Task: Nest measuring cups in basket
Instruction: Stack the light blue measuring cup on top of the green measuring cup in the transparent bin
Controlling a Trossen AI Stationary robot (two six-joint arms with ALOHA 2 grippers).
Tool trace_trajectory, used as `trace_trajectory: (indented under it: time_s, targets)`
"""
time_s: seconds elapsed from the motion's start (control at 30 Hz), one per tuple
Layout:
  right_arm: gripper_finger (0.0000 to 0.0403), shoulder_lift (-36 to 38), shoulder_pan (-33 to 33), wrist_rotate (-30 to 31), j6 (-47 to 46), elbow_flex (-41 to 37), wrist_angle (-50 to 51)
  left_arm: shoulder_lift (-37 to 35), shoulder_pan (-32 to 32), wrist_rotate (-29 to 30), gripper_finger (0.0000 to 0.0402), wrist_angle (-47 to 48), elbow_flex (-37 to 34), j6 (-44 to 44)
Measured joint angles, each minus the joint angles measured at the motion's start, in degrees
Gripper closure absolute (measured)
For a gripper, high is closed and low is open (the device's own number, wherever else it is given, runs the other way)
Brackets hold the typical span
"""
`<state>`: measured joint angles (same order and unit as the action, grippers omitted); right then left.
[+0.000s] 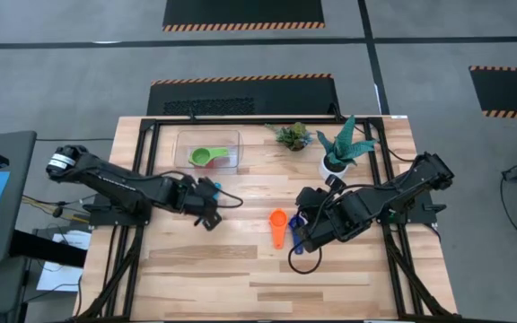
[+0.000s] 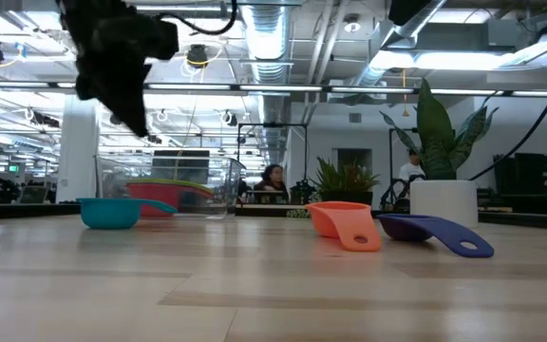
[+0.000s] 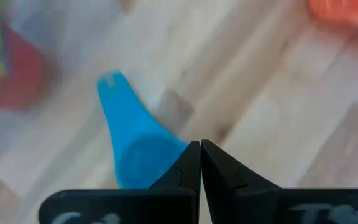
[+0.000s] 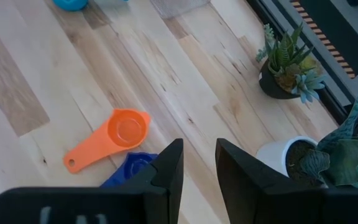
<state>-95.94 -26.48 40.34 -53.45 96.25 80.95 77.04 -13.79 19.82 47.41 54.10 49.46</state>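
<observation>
Trouble is looming for the left gripper [image 3: 200, 163]: its fingers are pressed together, empty, hovering just beside the light blue measuring cup [image 3: 135, 152], so descending like this would shove the cup. The basket [image 1: 207, 150] is holding the green cup [image 1: 206, 157], probably over a red one. The right gripper [image 4: 199, 165] is waiting slightly spread above the orange cup [image 4: 114, 138] and dark blue cup [image 4: 132, 168]. Faint writing is showing on the grippers.

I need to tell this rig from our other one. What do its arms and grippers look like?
Both arms are black and chunky, built of jointed segments. The left arm has a silver-white cap at its base end, and thin black cables loop beside both. The left gripper and right gripper each have two flat, dark, wedge-shaped fingers on a black crossbar with faint pale lettering.
</observation>
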Motion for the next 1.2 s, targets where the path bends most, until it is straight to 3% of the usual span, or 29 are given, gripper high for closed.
trace_trajectory:
  time_s: [0.3, 0.8, 1.2]
  targets:
    - [0.0285, 0.02, 0.00, 0.09, 0.15, 0.00, 0.47, 4.74, -2.39, -5.81, 0.0374, -1.63, -0.06, 4.65]
    - [0.0285, 0.02, 0.00, 0.09, 3.10, 0.00, 0.94, 12.17, -0.20, -10.37, 0.0220, -3.46, -0.09, 6.48]
    - [0.0285, 0.02, -0.09, 0.02, 3.15, 0.00, 0.90, 12.17, 2.89, -8.42, 0.0209, -2.33, -0.10, 7.01]
